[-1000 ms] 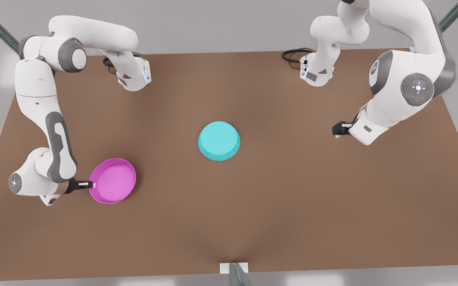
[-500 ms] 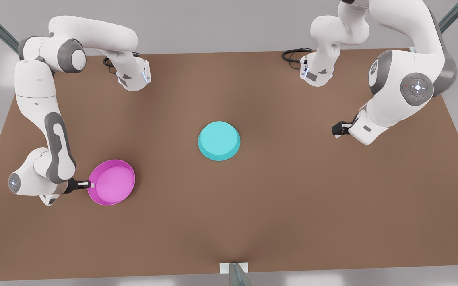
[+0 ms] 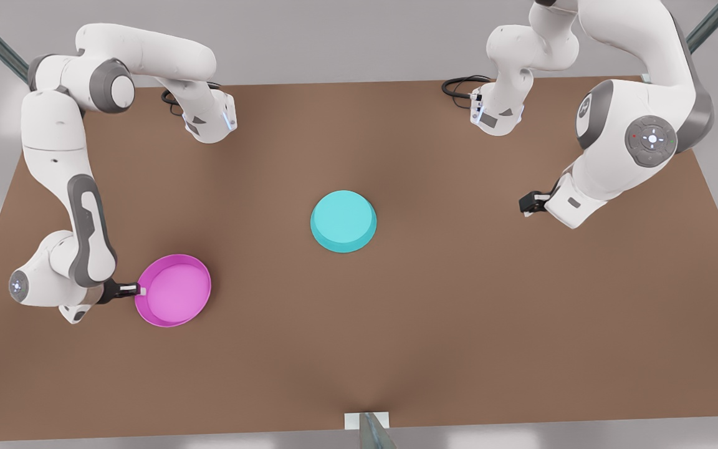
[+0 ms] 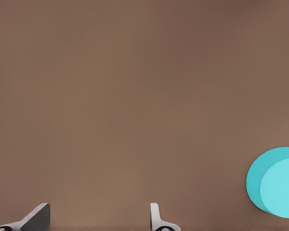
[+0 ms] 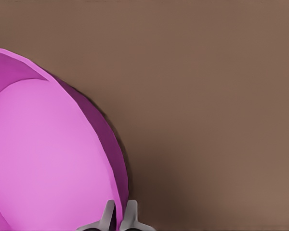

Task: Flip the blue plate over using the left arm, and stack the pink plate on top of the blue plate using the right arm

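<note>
Pink plate: the round, shallow, glossy magenta dish [image 3: 173, 290] sits rim-up at the lower left of the front view, well apart from the other dish; its lighter inside faces up [image 5: 48, 159].
Blue plate: the round, shallow cyan-turquoise dish [image 3: 343, 221] lies at the middle of the brown table [image 3: 459, 312], flat base upward; it shows at the edge of the left wrist view [image 4: 274, 183].
Right gripper: [image 3: 139, 289] at the pink plate's rim on the front view's left, fingers [image 5: 107, 217] pinched onto the rim wall.
Left gripper: [image 3: 526, 204] at the front view's right, over bare table, well apart from the blue plate; fingers [image 4: 155, 216] spread wide, holding nothing.
</note>
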Available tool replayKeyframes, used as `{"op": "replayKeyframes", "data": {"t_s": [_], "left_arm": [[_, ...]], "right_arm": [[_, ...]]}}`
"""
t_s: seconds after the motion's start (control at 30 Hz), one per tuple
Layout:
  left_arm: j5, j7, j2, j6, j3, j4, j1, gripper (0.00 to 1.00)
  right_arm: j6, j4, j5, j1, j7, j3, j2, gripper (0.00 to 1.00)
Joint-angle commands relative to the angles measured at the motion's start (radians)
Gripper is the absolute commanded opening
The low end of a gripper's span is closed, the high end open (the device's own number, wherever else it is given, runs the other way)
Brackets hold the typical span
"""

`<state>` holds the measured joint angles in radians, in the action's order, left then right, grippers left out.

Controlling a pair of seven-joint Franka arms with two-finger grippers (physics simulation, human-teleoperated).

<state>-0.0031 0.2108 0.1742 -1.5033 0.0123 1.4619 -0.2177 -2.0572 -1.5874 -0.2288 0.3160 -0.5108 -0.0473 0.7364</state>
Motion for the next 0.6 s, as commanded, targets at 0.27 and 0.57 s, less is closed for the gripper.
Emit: {"op": "replayKeyframes", "data": {"t_s": [0.27, 0.57], "left_arm": [[0.009, -0.001, 0.001, 0.000, 0.000, 0.000, 0.000, 1.00], [0.009, -0.001, 0.001, 0.002, -0.003, 0.000, 0.000, 1.00]], "right_arm": [[0.035, 0.000, -0.010, -0.003, -0.006, -0.003, -0.035, 0.21], [0.187, -0.006, -0.017, -0.156, -0.005, -0.005, -0.144, 0.21]]}}
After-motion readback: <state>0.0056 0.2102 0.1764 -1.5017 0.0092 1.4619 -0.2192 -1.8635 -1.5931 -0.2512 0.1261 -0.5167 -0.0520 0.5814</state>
